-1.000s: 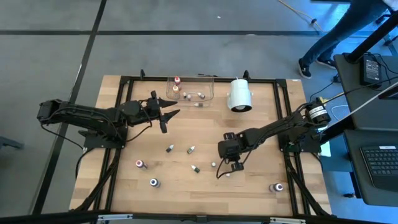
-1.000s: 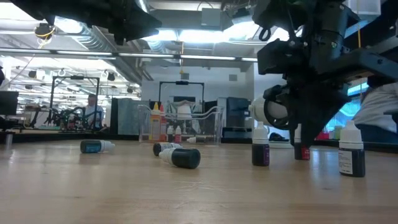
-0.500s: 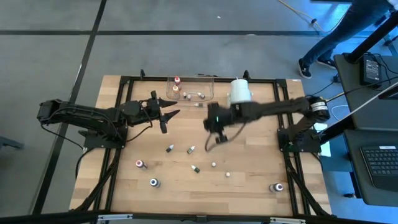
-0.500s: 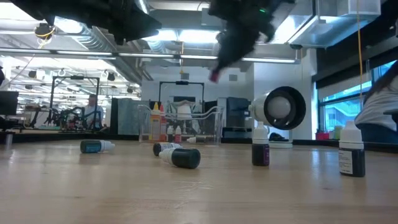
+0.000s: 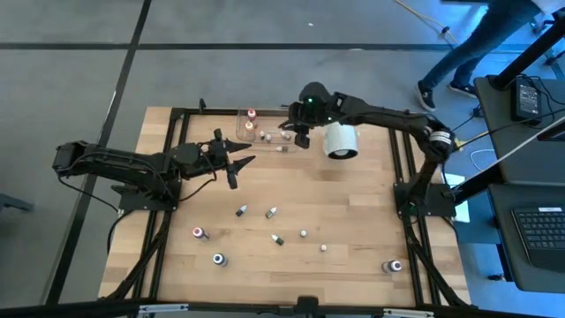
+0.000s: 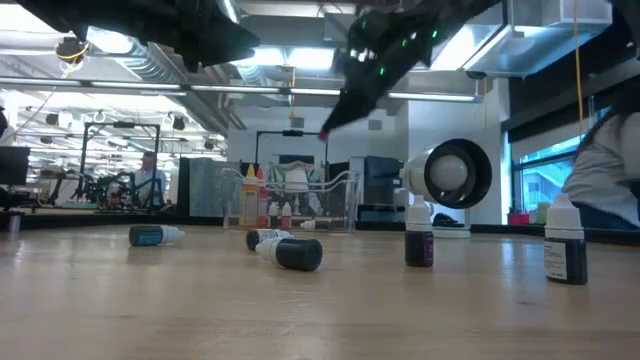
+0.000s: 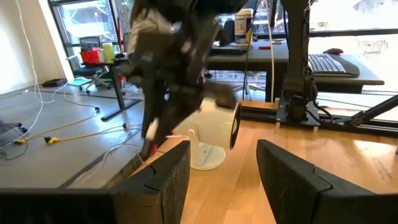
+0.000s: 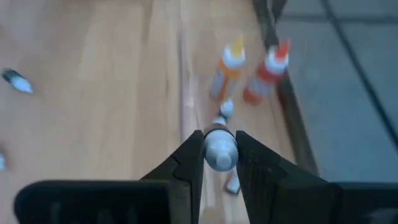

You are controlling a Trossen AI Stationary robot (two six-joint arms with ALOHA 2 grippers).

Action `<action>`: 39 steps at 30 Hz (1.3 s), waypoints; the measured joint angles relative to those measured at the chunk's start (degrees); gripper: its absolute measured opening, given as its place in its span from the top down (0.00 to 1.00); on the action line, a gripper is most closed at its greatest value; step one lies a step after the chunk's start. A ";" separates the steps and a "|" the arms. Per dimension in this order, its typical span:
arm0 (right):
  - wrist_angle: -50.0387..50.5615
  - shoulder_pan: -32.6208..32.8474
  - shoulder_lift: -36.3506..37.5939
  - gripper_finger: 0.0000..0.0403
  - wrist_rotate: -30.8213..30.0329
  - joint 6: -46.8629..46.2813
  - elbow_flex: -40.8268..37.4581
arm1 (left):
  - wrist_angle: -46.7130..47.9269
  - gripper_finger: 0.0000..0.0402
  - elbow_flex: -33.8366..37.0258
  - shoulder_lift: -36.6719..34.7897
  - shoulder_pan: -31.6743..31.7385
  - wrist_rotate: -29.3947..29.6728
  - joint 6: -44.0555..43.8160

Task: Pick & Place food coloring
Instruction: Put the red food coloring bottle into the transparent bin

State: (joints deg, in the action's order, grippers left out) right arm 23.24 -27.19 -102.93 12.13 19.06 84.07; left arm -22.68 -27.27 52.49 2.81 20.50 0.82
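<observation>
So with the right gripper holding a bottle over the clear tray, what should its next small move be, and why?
Probably lower a little into the clear tray and release. The right gripper pinches a small bottle between its fingers, above the orange-topped bottle and red-topped bottle already standing there. The left gripper waits open beside the tray.

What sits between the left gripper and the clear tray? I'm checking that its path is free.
Nothing: in the high view only bare wood lies between the left gripper and the clear tray.
</observation>
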 joint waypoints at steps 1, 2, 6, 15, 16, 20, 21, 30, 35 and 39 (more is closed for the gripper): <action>-0.33 -0.66 -1.26 0.79 0.02 -0.58 -0.02 | 0.02 0.56 0.00 0.00 -0.02 0.31 0.00; -0.82 -1.18 -2.47 0.79 0.04 -0.78 0.00 | 0.09 0.56 0.00 0.00 0.00 0.75 0.01; -0.94 -2.43 -6.84 0.79 -0.03 -0.95 0.09 | 0.20 0.56 0.00 0.00 0.00 1.84 0.00; -0.57 -2.72 -11.28 0.79 -0.40 -0.87 0.11 | 0.28 0.56 0.00 0.00 0.00 2.44 0.00; -0.57 -2.72 -11.28 0.79 -0.40 -0.86 0.13 | 0.28 0.56 0.00 0.00 -0.02 2.44 0.00; -0.45 -2.72 -11.28 0.79 -0.42 -0.99 0.15 | 0.28 0.55 0.00 0.00 0.00 2.44 0.00; -0.17 -2.72 -11.28 0.79 -0.42 -0.99 0.15 | 0.28 0.55 0.00 0.00 0.00 2.44 0.00; 3.30 -2.69 -11.24 0.79 -0.47 -0.92 -0.14 | 0.29 0.55 0.00 0.00 0.00 2.44 0.00; 3.24 -2.69 -11.24 0.79 -0.51 -0.84 -0.15 | 0.31 0.55 0.00 0.00 0.00 2.44 0.00; 3.22 -2.69 -11.24 0.79 -0.51 -0.82 -0.17 | 0.31 0.56 0.00 0.00 0.00 2.44 0.00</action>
State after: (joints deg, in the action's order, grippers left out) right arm 26.46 -29.89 -114.17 11.62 18.24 83.90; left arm -22.37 -27.27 52.49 2.81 22.94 0.82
